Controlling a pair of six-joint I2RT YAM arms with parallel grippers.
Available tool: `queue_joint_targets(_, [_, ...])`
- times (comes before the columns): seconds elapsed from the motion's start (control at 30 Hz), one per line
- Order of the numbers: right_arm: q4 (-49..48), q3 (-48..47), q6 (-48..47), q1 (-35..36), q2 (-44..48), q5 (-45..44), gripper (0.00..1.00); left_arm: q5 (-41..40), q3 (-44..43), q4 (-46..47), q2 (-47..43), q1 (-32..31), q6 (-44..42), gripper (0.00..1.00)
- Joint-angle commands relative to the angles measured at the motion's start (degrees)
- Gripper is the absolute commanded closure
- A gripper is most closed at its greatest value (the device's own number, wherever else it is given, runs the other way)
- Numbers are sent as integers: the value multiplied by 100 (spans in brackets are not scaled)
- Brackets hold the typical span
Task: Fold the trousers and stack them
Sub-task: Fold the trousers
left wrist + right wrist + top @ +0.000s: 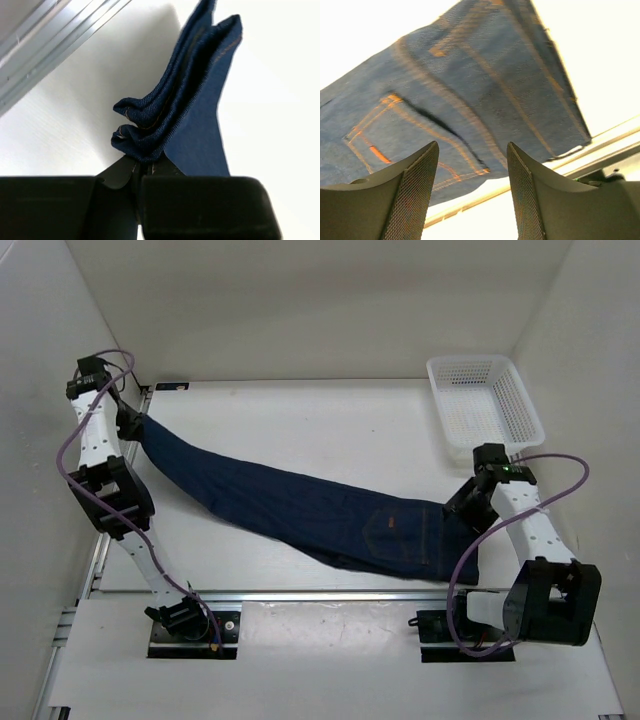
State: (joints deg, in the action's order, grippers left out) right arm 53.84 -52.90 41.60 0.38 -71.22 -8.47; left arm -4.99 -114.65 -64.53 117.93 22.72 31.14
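Gripping trousers point(330, 515) hem end, left hand point(140, 167) clamped; right hand point(472, 150) spread over waist end.

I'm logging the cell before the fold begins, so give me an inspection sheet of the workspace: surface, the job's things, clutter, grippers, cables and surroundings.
Surface: white table, with a metal rail along its near edge.
Job's things: trousers, dark blue denim, stretched diagonally from far left to near right, with the waist and back pocket at the right end.
Clutter: white mesh basket at the far right corner, nothing seen inside.
Grippers: left gripper shut on the bunched leg hems; right gripper open over the waist end, holding nothing.
Cables: purple cables loop along each arm; the right one hangs close by the waist.
Surroundings: plain white walls on three sides.
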Motion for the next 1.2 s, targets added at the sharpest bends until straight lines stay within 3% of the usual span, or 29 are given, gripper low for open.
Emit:
queue_joint_targets(0.0, [117,122,-48,-449,144,460,38,322,-487,-112,-481,-40,-432,90])
queue_joint_targets(0.23, [-277,210,-30,-583,-778,662,37,718,-1629,-524,-412,-40,-810,90])
queue_joint_targets(0.33, [-523,-25,-30,-277,-1305,724,37,719,-2376,-771,-280,-40,-811,90])
queue_joint_targets(0.67, [-788,-1519,655,1962,-3808,767,37,1570,-2870,-657,-384,13,-1136,90])
queue_joint_targets(0.83, [-613,-2617,797,2536,-4128,646,37,1643,-2362,-604,-657,-153,-1356,90])
queue_joint_targets(1.17, [-32,-2963,15,2607,-2355,-84,32,1370,35,-122,-2018,-469,-1400,90])
